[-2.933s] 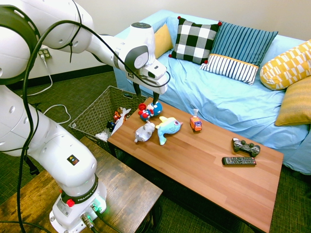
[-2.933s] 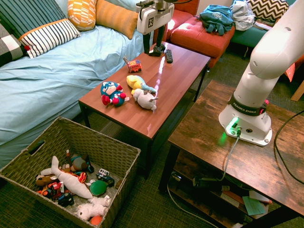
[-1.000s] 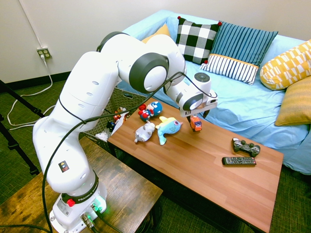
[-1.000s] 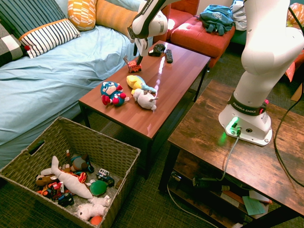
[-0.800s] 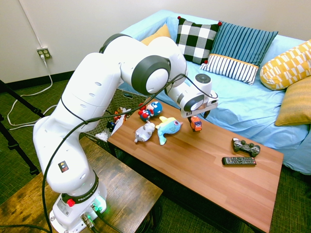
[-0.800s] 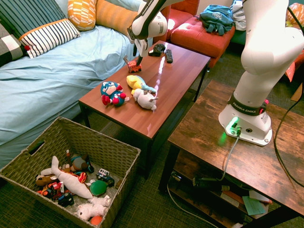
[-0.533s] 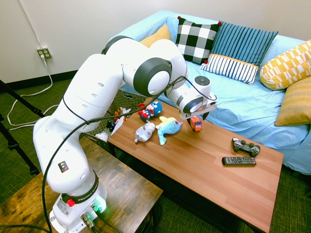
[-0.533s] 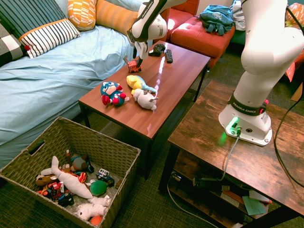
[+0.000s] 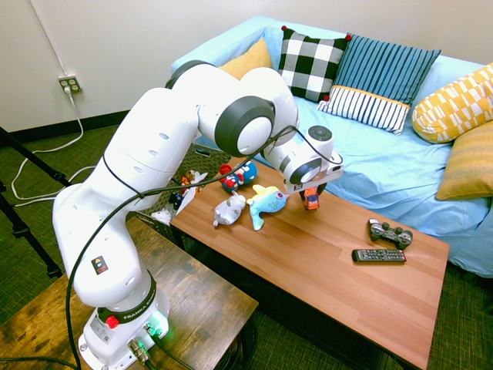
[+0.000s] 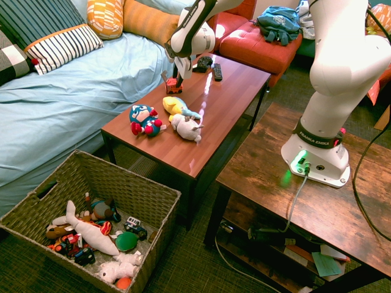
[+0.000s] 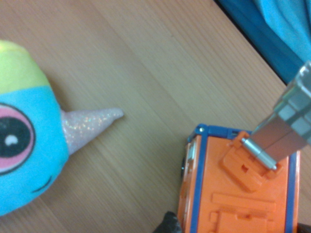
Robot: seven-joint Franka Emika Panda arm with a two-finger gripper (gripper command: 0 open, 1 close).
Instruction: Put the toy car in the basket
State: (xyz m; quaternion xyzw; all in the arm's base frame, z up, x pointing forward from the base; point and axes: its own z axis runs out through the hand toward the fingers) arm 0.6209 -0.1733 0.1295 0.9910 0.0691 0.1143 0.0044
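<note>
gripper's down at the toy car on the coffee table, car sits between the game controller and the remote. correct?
Not quite. The gripper is down at the toy car on the coffee table, but the car sits next to the blue-and-yellow plush fish, not between the game controller and the remote, which lie apart toward the table's other end. The first exterior view shows this.
</note>
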